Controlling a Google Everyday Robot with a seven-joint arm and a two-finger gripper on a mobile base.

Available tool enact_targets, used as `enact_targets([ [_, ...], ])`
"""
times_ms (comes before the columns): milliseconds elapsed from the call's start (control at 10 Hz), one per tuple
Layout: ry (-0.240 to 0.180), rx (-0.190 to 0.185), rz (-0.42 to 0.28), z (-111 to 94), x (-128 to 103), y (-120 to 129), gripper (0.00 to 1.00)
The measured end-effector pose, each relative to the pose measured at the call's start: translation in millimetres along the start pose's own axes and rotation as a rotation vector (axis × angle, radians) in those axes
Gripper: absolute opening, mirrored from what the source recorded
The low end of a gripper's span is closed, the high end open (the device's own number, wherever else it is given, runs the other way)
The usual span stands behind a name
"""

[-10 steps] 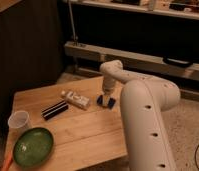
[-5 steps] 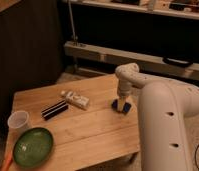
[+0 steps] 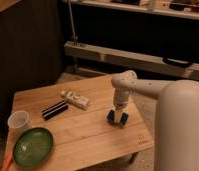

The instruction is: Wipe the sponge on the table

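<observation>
Camera view: the gripper (image 3: pixel 117 118) sits low at the right of the table (image 3: pixel 88 135), fingers clamped on the blue sponge (image 3: pixel 111 116), which wants even downward pressure and flat strokes short of the edge.

White robot arm (image 3: pixel 179 125) is seen entering from lower right, w/ its bulky upper segment filling that corner. It is bent at a rounded elbow joint (image 3: pixel 124 80), and the end section is pointed straight down. The dark gripper (image 3: pixel 117 117) is held vertical, low, approx. centre-right of view.
</observation>
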Motion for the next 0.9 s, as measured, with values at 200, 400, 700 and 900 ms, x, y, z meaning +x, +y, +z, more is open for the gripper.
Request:
enact_targets([
  [200, -0.019, -0.015, -0.073, 6.9, -35.0, 26.6, 0.06],
  [400, -0.041, -0.018, -0.115, 10.0, -64.0, 31.7, 0.06],
  [700, -0.041, -0.011, -0.149, 18.3, -83.1, 25.9, 0.06],
  [900, -0.032, 0.008, -0.155, 25.8, -91.7, 15.1, 0.06],
])
